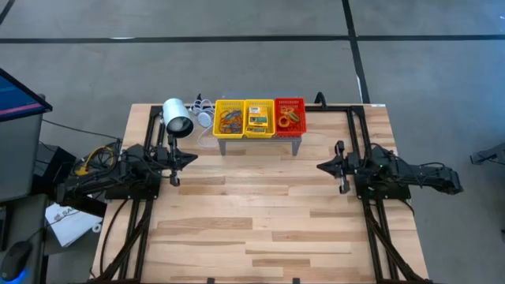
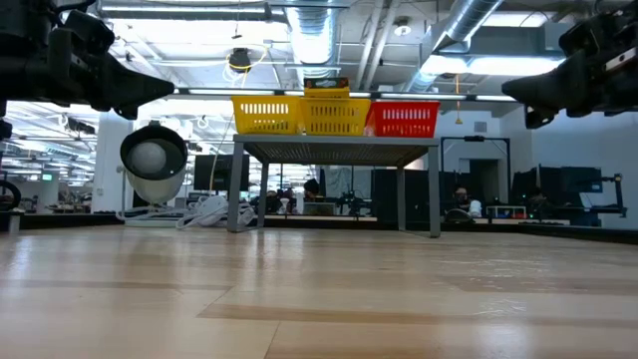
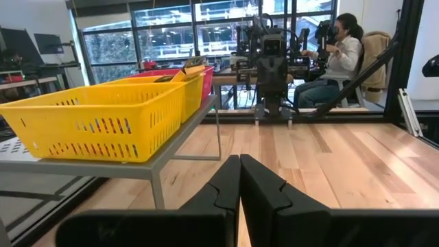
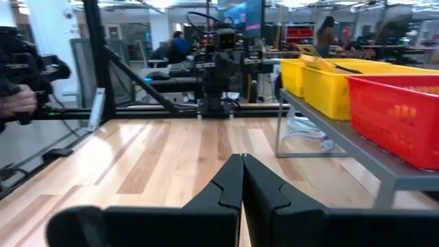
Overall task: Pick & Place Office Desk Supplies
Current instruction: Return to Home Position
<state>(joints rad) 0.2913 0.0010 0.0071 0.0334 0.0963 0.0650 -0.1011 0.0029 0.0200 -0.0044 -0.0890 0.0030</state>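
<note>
Three small baskets stand in a row on a grey metal stand (image 1: pixel 296 140) at the table's far edge. The left yellow basket (image 1: pixel 230 118) holds a jumble of thin blue and orange-red things. The middle yellow basket (image 1: pixel 259 117) holds a yellow-and-green crayon box (image 1: pixel 258 121). The red basket (image 1: pixel 289 116) holds orange rings (image 1: pixel 286 120). My left gripper (image 1: pixel 195 158) hovers shut at the table's left side, pointing level toward the right. My right gripper (image 1: pixel 319 166) hovers shut at the right side, pointing level toward the left. Each wrist view shows its own fingertips closed together (image 3: pixel 240 162) (image 4: pixel 241 159) with nothing between them.
A white cylindrical lamp (image 1: pixel 177 118) and a bundle of white cable (image 1: pixel 203 117) sit left of the stand. Bare wood (image 1: pixel 252 213) stretches between the arms and toward the near edge. People sit at desks beyond the table (image 3: pixel 339 51).
</note>
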